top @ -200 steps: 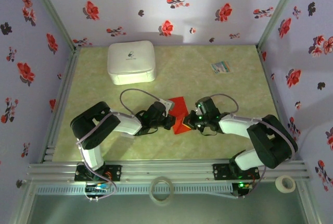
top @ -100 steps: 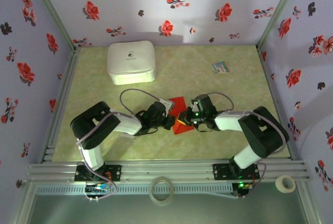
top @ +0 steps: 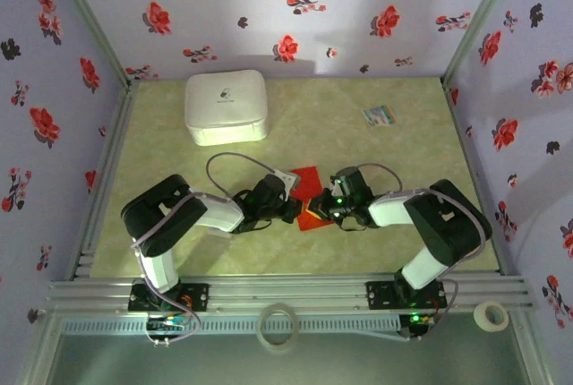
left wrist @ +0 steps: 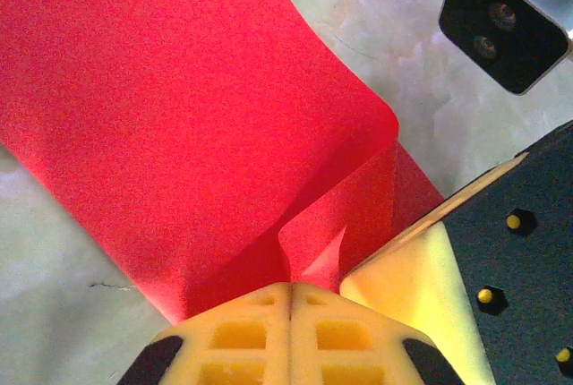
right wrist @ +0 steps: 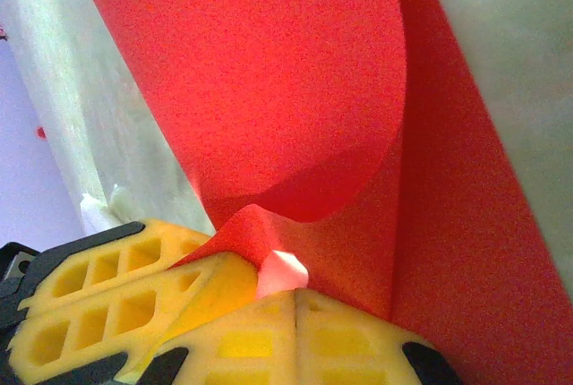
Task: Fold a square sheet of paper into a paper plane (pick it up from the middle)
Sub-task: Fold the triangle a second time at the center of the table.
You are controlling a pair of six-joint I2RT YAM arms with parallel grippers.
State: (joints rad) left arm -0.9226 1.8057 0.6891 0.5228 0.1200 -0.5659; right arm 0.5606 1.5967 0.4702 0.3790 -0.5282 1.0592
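The square sheet of paper (top: 309, 179), bright red, lies curled and partly doubled over at the middle of the table, between the two grippers. My left gripper (top: 295, 209) comes in from the left and is shut on the sheet's near edge (left wrist: 179, 116), its yellow jaws pressed together (left wrist: 291, 288). My right gripper (top: 320, 209) faces it from the right, shut on the same edge a finger's width away (right wrist: 296, 294). The paper (right wrist: 286, 81) arches up in a loop behind both grips. Each wrist view shows the other gripper's yellow fingers (left wrist: 412, 286) (right wrist: 116, 295) close beside its own.
A white box (top: 226, 106) stands at the back left and a small multicoloured card (top: 380, 115) lies at the back right. Two tape rolls (top: 277, 327) (top: 490, 315) rest in front of the rail. Flowered walls close in three sides.
The right arm's elbow has swung inward and its gripper has edged left toward the left gripper. The left arm has stayed put.
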